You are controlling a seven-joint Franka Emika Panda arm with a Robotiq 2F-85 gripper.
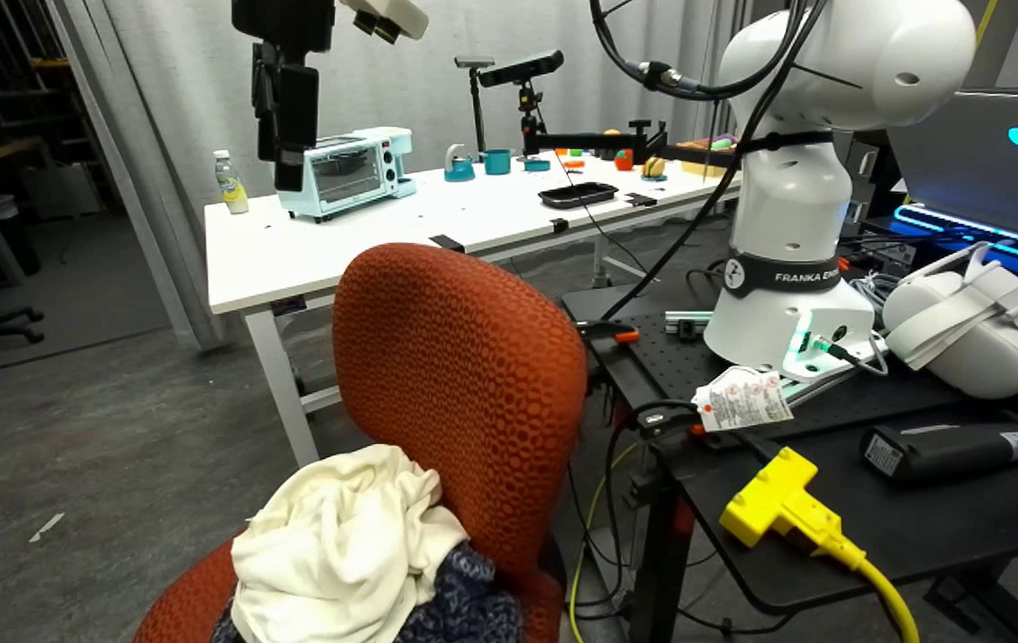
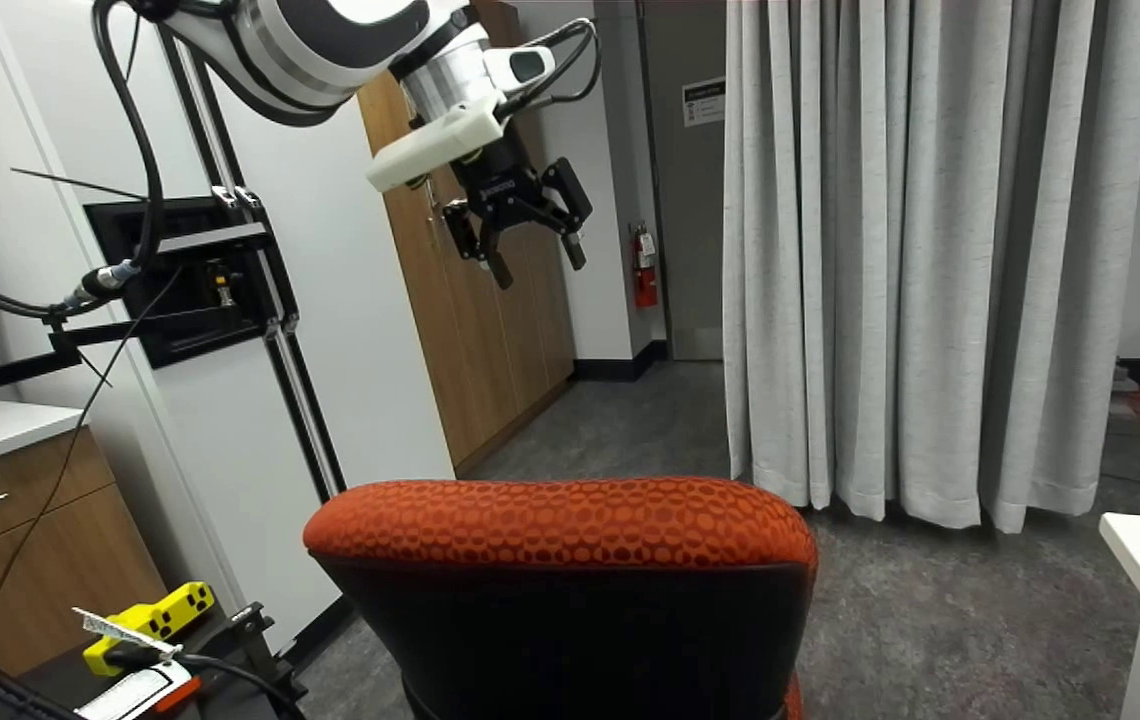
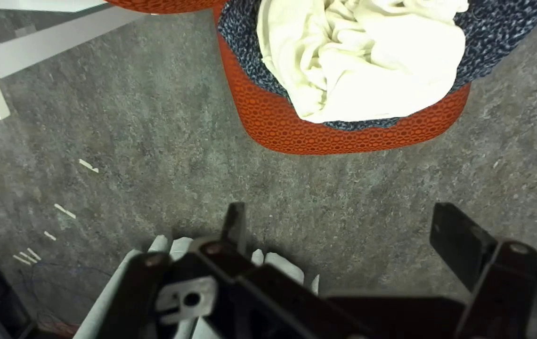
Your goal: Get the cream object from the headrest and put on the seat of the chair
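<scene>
Cream cloth [image 3: 367,61], upper right of wrist frame: bunched over speckled navy cloth [image 3: 494,37] on seat [image 3: 344,142]. Jaws spread, holding nothing. Presumably light, limp, hard to damage; best pinched at raised folds [image 1: 344,509].

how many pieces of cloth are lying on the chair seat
2: the cream cloth, bunched on top, and the navy speckled cloth, partly beneath it on the orange seat. More could be hidden under them.
</scene>
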